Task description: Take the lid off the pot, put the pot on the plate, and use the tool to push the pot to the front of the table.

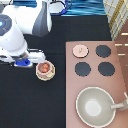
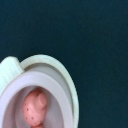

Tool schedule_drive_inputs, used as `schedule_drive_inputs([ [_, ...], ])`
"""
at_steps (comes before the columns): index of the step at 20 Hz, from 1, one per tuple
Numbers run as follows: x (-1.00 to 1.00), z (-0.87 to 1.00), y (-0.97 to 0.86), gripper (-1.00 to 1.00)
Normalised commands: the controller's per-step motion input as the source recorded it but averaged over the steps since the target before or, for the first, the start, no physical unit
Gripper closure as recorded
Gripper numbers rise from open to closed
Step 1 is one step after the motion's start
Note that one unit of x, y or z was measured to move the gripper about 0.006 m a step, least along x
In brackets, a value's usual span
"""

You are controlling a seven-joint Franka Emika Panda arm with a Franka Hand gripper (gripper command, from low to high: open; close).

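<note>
lid (image 1: 79, 50) off | pot (image 1: 45, 68) on plate (image 1: 50, 76) | gripper (image 1: 23, 61) beside pot, fingers unreadable | risk: nudging pot off plate

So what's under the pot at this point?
The pot sits on the plate, whose cream rim shows around its base. The plate's middle is covered. The lid is off, and the gripper is beside the pot on the exterior view's left.

And here's the arm: big rounded white shells, glossy and bulbous, joined by darker grey-black bands at the joints. One segment carries a round blue ring mark on its side. Down at the exterior view's left, the claw (image 1: 24, 61) shows white housing with a bright blue block.
</note>
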Motion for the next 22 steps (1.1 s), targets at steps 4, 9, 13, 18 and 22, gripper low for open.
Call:
schedule_drive_inputs([
  [4,-0.65,0.05,-0.52,-1.00],
  [9,-0.79,0.00,-0.47,-1.00],
  [13,-0.91,-0.15,-0.42,-1.00],
  [18,-0.95,-0.25,-0.38,-1.00],
  [22,-0.95,-0.31,-0.44,-1.00],
])
